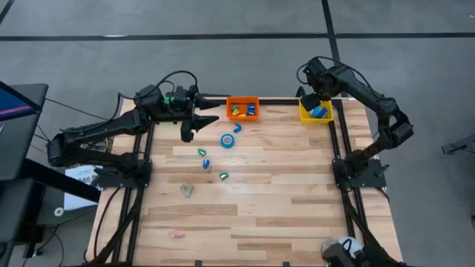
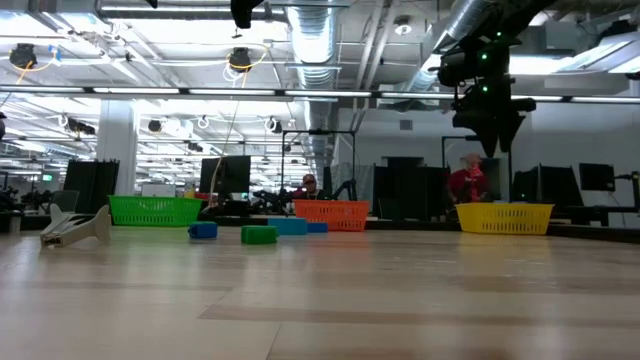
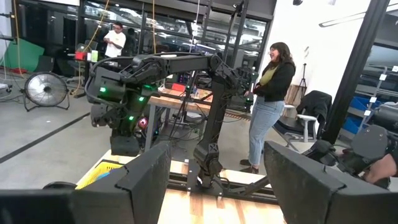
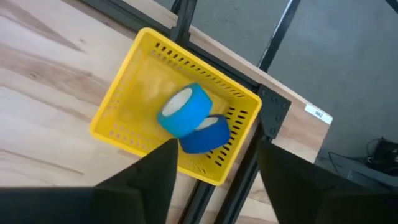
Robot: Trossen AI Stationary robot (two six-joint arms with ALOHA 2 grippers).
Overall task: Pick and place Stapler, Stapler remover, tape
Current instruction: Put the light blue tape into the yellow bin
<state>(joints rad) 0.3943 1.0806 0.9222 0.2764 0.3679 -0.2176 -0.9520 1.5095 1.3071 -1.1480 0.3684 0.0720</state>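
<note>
Right gripper (image 4: pixel 214 165) wide, empty above yellow bin (image 4: pixel 118 102); two tape rolls (image 4: pixel 185 111) inside. We lift straight, clearing its rim.

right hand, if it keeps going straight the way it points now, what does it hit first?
Likely the tape rolls in the yellow bin. The right hand hangs open over that bin, pointing down into it; its height above the rolls is unclear.
</note>
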